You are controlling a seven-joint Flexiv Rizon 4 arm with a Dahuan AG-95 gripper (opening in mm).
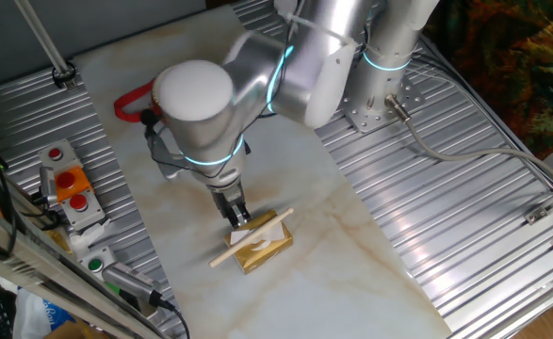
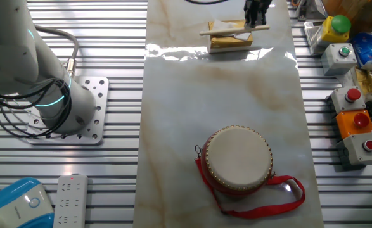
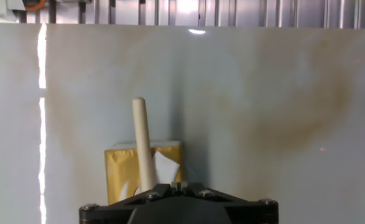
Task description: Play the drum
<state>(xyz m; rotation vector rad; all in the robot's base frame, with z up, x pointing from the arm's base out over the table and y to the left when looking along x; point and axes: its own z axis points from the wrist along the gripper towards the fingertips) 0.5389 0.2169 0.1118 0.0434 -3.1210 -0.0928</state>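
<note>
The drum (image 2: 239, 158), red-bodied with a cream head and a red strap, stands on the marble board; in one fixed view only a bit of its red strap (image 1: 131, 101) shows behind the arm. A wooden drumstick (image 1: 253, 238) lies across a gold block (image 1: 264, 247), and both also show in the other fixed view, the drumstick (image 2: 230, 29) on the block (image 2: 230, 41). My gripper (image 1: 237, 218) is far from the drum, right over the block, just beside the stick (image 3: 142, 143). Its jaws stand closed together, and no stick shows between them.
The marble board (image 2: 224, 101) lies on ribbed metal table panels. Button boxes (image 2: 357, 123) stand along one side, and they show again (image 1: 66, 188) in one fixed view. The arm's base plate (image 2: 87, 111) is on the other side, and a power strip (image 2: 71, 199) lies near it.
</note>
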